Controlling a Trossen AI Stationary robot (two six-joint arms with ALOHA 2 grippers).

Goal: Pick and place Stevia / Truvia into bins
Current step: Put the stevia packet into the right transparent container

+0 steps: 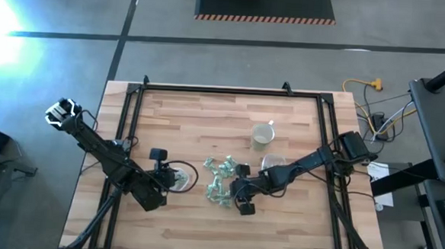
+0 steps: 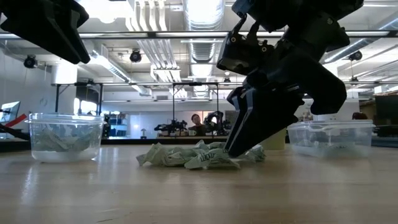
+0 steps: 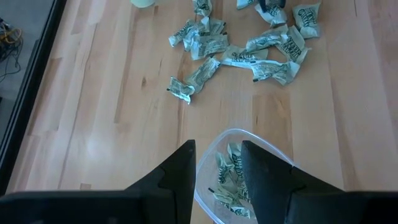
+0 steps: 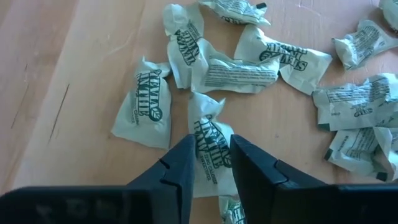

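Several pale green and white Stevia packets point(image 1: 219, 181) lie in a loose pile mid-table, seen close in the right wrist view point(image 4: 249, 68). My right gripper point(image 4: 212, 140) is down at the pile's near right edge point(image 1: 243, 198), closing on one packet. My left gripper point(image 3: 217, 146) hovers open and holding nothing just above the round clear tub point(image 1: 180, 177), which has a few packets inside point(image 3: 227, 180). The rounded-rectangular clear tub point(image 1: 272, 164) stands right of the pile, by the right arm. My right gripper is closing on one crumpled Stevia packet point(image 4: 208, 127) between its two fingers, at about the packet's middle. The fingers come slanting down from the table's right point(image 2: 239, 149). The packet lies on the wood among the others.
A pale cream mug point(image 1: 262, 134) stands beyond the pile toward the far edge. A black rail frames the wooden table point(image 1: 224, 90). Bare wood stretches along the near edge and the far left. People and equipment show far behind in the low view.
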